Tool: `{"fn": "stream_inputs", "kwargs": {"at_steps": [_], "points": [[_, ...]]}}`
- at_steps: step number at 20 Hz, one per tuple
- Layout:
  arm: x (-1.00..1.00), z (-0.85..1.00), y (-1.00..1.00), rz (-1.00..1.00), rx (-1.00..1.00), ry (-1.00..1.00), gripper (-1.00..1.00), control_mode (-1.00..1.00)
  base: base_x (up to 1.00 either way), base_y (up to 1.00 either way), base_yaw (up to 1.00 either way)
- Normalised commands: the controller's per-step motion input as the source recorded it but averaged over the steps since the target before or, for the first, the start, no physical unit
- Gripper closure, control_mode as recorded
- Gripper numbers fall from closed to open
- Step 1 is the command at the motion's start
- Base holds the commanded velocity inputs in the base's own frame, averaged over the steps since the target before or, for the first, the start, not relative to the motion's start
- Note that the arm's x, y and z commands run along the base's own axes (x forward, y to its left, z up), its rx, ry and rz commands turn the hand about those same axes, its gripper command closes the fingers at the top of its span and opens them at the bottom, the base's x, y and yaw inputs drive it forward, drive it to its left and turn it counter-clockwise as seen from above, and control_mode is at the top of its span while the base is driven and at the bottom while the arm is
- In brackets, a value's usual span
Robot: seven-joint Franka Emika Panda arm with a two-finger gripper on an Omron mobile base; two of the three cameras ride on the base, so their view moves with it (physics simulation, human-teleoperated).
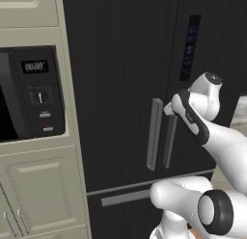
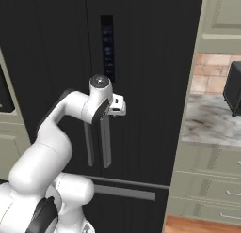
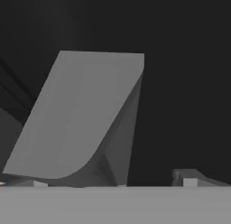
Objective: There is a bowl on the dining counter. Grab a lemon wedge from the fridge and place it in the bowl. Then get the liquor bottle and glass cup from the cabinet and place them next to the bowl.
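Black fridge (image 1: pixel 125 79) shut, fingers (image 3: pixel 108 184) spread wide and empty right at its right door handle (image 3: pixel 76 114), seen close from hand; microwave (image 1: pixel 31 91) left, marble worktop (image 2: pixel 212 121) right.

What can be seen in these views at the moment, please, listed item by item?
fridge: one, black, shut, straight ahead.
door handles: two, grey, upright, side by side at the fridge's middle.
drawer handle: one, grey, level, below the doors.
control panel: one, dark, on the right door.
microwave: one, black, built into cream cabinets left of the fridge.
counter: one, marbled grey, right of the fridge.
dark appliance: one, on that counter.
claw: one, open, at the right door handle.
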Motion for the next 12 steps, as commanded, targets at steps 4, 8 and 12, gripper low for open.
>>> {"fn": "stream_inputs", "kwargs": {"at_steps": [4, 8, 12], "points": [[0.48, -0.33, 0.00, 0.00, 0.00, -0.09, -1.00, -1.00, 0.00, 0.00, 0.00], [0.49, -0.33, 0.00, 0.00, 0.00, -0.08, -1.00, -1.00, 0.00, 0.00, 0.00], [0.55, -0.33, 0.00, 0.00, 0.00, -0.03, 1.00, -1.00, 0.00, 0.00, 0.00]]}}
